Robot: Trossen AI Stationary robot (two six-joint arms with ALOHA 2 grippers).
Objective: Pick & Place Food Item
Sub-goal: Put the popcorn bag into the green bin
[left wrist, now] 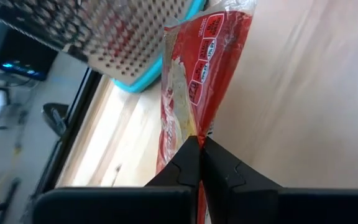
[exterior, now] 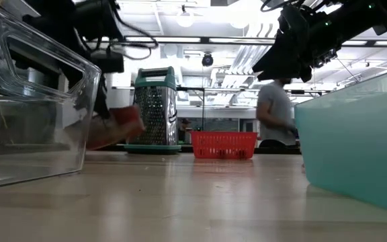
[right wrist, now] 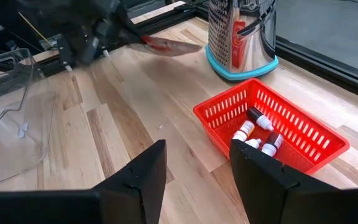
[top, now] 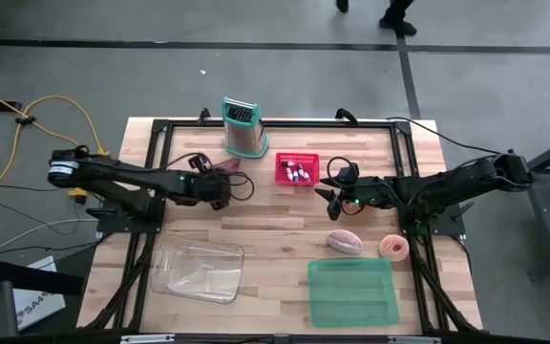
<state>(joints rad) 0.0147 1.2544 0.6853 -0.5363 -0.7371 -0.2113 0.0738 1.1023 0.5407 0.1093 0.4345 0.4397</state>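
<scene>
While the red food packet (left wrist: 194,81) hangs just above the wooden table (top: 275,229), the left gripper (left wrist: 199,144) has its fingers pressed together on the packet's edge, pinching it tight. That packet sits just beside the metal grater (top: 243,127), at the back left of the table, and from the right wrist camera it shows as a flat red sliver held out from the left arm. Over to the right, the right gripper (right wrist: 194,162) hovers with its fingers spread apart, holding nothing, just to the right of the red basket (top: 296,170) with its small bottles (right wrist: 257,132). Nearer the front lie a clear tub (top: 199,270) on the left, a green tub (top: 352,292) on the right, and a pink bun (top: 344,240) and a doughnut (top: 393,247) just behind it.
</scene>
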